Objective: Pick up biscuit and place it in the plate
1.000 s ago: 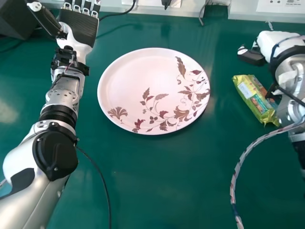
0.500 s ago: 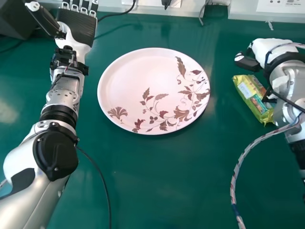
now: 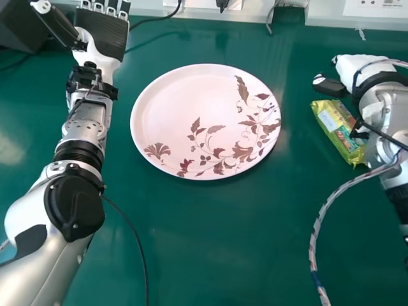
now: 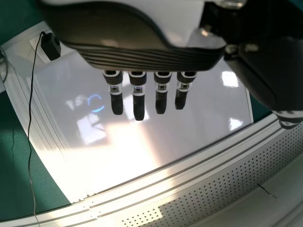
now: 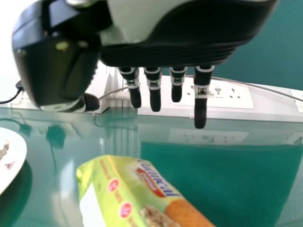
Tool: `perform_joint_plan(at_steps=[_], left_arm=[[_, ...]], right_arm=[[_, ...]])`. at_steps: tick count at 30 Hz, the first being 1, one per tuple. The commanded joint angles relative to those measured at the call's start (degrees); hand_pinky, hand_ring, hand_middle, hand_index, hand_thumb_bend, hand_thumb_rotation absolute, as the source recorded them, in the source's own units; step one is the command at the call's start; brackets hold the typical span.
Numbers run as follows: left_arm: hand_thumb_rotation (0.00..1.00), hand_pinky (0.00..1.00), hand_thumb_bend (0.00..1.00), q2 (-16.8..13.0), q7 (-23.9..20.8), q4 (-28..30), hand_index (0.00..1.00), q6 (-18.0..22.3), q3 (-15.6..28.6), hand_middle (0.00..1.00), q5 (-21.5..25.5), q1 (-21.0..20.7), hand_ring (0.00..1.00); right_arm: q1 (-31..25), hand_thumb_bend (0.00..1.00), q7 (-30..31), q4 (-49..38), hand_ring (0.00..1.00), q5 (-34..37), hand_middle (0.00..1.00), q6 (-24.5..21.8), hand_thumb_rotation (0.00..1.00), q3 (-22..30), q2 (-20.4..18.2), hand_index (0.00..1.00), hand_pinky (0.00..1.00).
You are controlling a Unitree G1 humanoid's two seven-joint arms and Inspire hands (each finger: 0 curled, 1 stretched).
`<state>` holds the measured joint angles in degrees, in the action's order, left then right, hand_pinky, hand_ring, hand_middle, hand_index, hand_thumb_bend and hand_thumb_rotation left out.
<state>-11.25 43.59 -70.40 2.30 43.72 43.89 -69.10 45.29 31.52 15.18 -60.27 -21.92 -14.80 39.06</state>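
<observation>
Two hands are in my care, each with fingers straight and thumb well away from them. From my right hand (image 3: 366,69), the biscuit packet (image 3: 336,127) lies on the near side of the thumb, partly covered by the arm in my head view; the right wrist view gives me a gap between fingertips and wrapper. Leftward of that hand I've a bare strip of green tabletop (image 3: 303,83), then the rim of the plate (image 3: 178,95). Beyond the hand, white trunking (image 3: 325,20) edges the table. A braided cable (image 3: 313,245) curves away nearer me. My left hand (image 3: 105,33) is past the plate's far-left rim, beside a dark box (image 3: 22,25).
</observation>
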Motion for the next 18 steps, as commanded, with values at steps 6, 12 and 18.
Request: perform_joint_plan(at_steps=[6,12,18], left_arm=[[0.72,0.91,1.00,-0.2,3.2,-0.4,1.00,-0.1,-0.1,0.98,0.2,-0.8,0.91],[0.72,0.92,1.00,-0.4,6.0,-0.7,1.00,-1.9,0.6,0.99,1.1,-1.0,0.91],[0.71,0.92,1.00,-0.5,8.3,-0.7,1.00,-2.7,0.8,0.99,1.2,-0.9,0.91]], right_arm=[[1.0,0.65,0.1,0.8,0.85,0.7,1.00,-0.1,0.70,-0.6,1.3,1.00,0.74],[1.0,0.90,0.0,1.1,0.91,0.8,1.00,-0.2,0.75,-1.0,1.3,1.00,0.78],[1.2,1.00,-0.1,1.9,0.95,1.6,1.00,0.1,0.85,-1.1,1.5,1.00,0.82]])
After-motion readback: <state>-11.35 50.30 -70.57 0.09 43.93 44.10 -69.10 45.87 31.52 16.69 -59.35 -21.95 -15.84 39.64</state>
